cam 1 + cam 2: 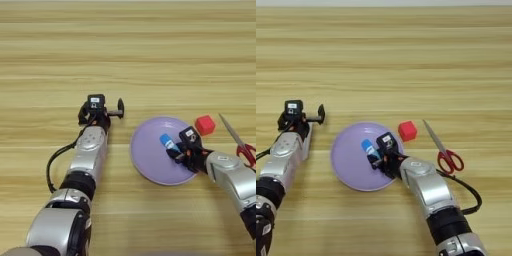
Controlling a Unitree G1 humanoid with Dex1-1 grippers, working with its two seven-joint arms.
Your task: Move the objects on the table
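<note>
Left arm is stretched forward over the table (pixel 150 60), its left gripper (pixel 116 111) held just above the wood left of the lilac plate (pixel 150 150), fingers apart, holding nothing. Right arm reaches in from the right over the plate's rim; right gripper (pixel 175 150) is clamped on the blue stick (pixel 166 141). Red cube (pixel 205 124) sits just beyond; scissors (pixel 443 150) lie rightmost.

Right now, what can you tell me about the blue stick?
The short blue stick is a small bright-blue piece with a paler lower end, plastic by its look. It lies tilted over the right half of the round lilac plate, held at its lower end by the right gripper, whose black fingers close on it. Whether it touches the plate cannot be told. The red cube sits apart, off the plate's right rim.
</note>
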